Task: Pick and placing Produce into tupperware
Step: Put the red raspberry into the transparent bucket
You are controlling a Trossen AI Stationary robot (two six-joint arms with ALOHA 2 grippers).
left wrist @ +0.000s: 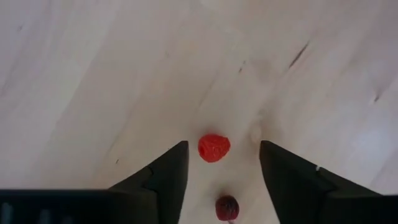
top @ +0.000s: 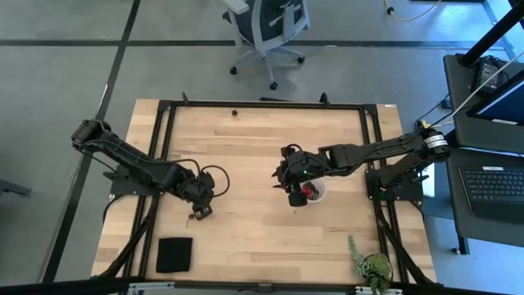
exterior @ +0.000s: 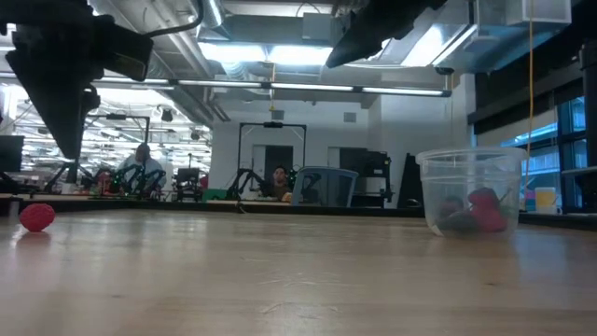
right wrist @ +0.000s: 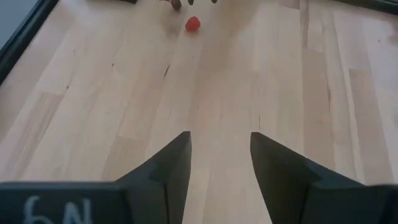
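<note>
A bright red fruit (left wrist: 214, 148) and a dark maroon one (left wrist: 227, 207) lie on the wooden table at its left. My left gripper (left wrist: 224, 144) points down above them, open. Its fingertips hang above the red fruit without touching it. The low view shows that fruit (exterior: 36, 217) resting on the table, with the gripper a little above it. The tupperware (exterior: 471, 191), a small translucent tub, stands right of centre with red fruits (exterior: 485, 210) in it. My right gripper (right wrist: 220, 134) hovers open beside the tub (top: 315, 193), with nothing between its fingers.
A flat black square pad (top: 174, 254) lies near the front left edge. A leafy green plant (top: 372, 266) sits at the front right. A small dark object (top: 234, 113) lies at the far edge. Bare wood stretches between the two arms.
</note>
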